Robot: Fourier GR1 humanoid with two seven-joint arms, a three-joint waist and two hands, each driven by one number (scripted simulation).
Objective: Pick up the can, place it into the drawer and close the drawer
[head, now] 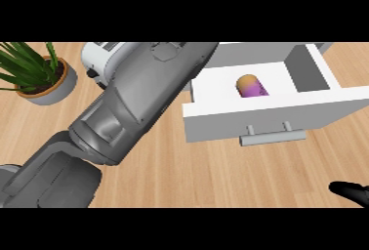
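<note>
Open drawer (268, 105) holding can (251, 86), bare counter (216, 171) below, left forearm (122, 112) crossing, its hand hidden, right hand (351, 191) cut off, grip unclear.

Left forearm (130, 107): bulky grey faceted shells, glossy, seam at joint. Right hand (353, 191): black, only partly visible.

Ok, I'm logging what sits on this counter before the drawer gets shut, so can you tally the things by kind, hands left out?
Cans: 1, the purple and orange can lying in the drawer
Drawers: 1, the white drawer, open
Potted plants: 1, the potted plant at far left
Appliances: 1, a white appliance, partly hidden by the forearm
Total: 4
</note>
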